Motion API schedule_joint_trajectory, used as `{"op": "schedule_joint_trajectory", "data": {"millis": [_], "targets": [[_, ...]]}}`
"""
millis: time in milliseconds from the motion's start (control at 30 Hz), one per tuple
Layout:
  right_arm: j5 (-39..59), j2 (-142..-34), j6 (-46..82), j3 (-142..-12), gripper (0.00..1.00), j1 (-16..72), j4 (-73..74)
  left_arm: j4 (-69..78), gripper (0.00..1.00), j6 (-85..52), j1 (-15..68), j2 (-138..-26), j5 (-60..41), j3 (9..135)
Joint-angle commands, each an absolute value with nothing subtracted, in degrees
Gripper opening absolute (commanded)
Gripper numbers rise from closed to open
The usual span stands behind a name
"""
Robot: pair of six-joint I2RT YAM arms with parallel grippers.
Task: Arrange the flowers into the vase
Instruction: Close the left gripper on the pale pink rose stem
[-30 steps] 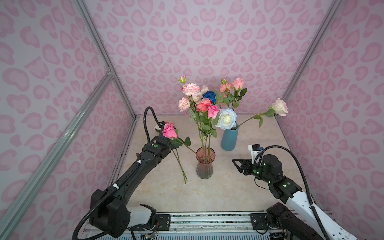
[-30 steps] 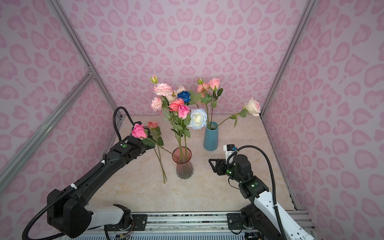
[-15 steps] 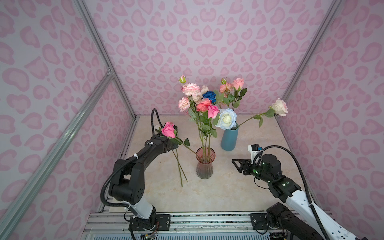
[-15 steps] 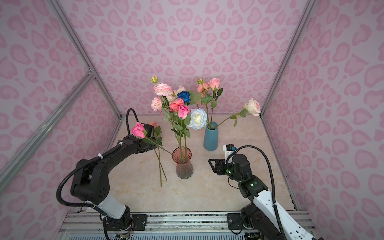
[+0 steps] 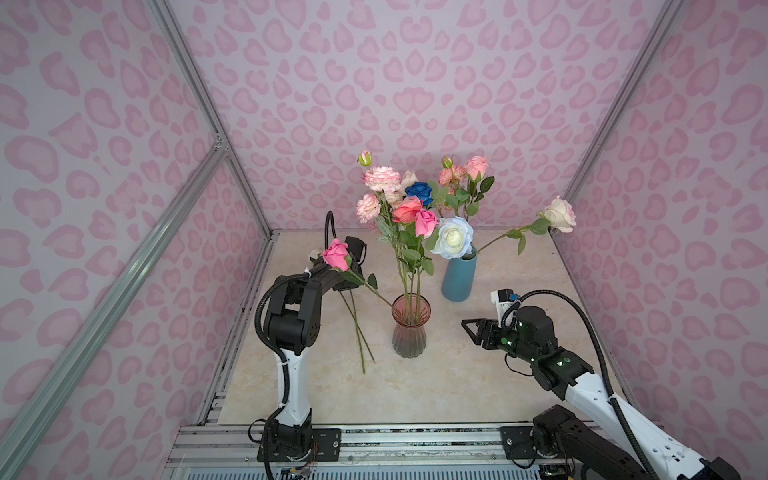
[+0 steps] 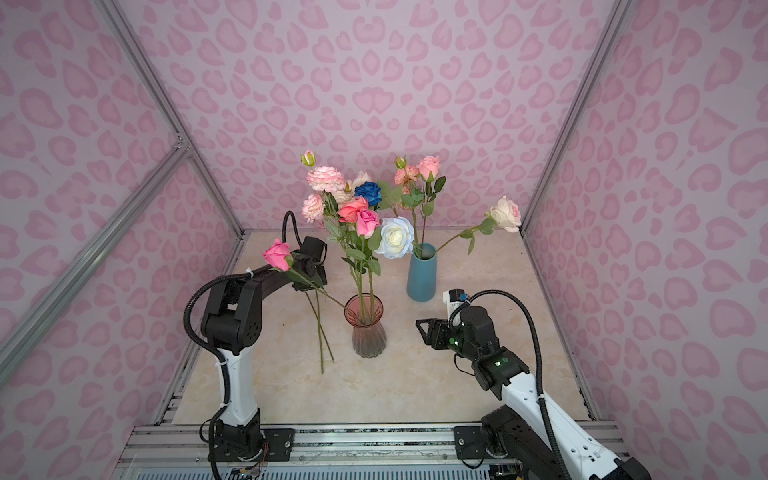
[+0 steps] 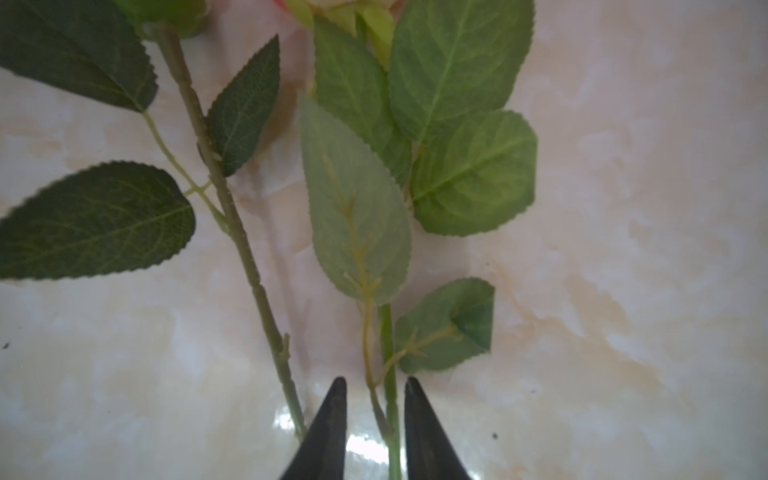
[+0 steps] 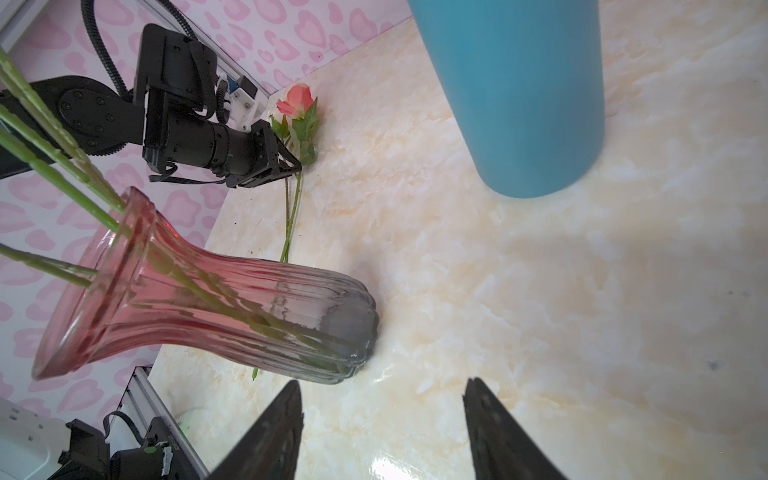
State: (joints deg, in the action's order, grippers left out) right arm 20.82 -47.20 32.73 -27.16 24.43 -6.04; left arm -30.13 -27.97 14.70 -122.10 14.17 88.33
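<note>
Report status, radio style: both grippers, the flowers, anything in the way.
Left gripper open, fingers astride a loose stem on the table. Right gripper open, empty, near the glass vase. Second loose stem close alongside the first.

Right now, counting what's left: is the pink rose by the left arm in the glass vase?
In. The pink rose leans far out, but its stem runs down into the glass vase.

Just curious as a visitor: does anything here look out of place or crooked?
Two flowers lie flat on the table beside the glass vase, and a cream rose leans far sideways out of the blue vase.
</note>
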Motion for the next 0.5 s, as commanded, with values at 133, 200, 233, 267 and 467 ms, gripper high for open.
{"op": "schedule_joint_trajectory", "data": {"millis": [133,200,233,267,467], "targets": [[21.1,-47.5,32.3,-26.2,0.63,24.2,-3.5,-29.4,0.16,-27.7,14.2,-122.6,12.1,88.1],[21.1,-47.3,32.3,-26.3,0.63,24.2,-3.8,-29.6,0.09,-27.3,14.2,-122.7,11.5,88.5],[21.0,-47.1,32.3,-26.3,0.63,24.2,-3.9,-29.8,0.07,-27.2,14.2,-122.5,11.7,88.5],[21.0,-46.8,32.2,-26.4,0.63,24.2,-4.0,-29.5,0.06,-27.2,14.2,-121.9,11.9,88.0],[20.9,-45.3,32.2,-26.3,0.63,24.2,-5.0,-28.7,0.03,-27.2,14.1,-117.2,12.0,85.0]]}}
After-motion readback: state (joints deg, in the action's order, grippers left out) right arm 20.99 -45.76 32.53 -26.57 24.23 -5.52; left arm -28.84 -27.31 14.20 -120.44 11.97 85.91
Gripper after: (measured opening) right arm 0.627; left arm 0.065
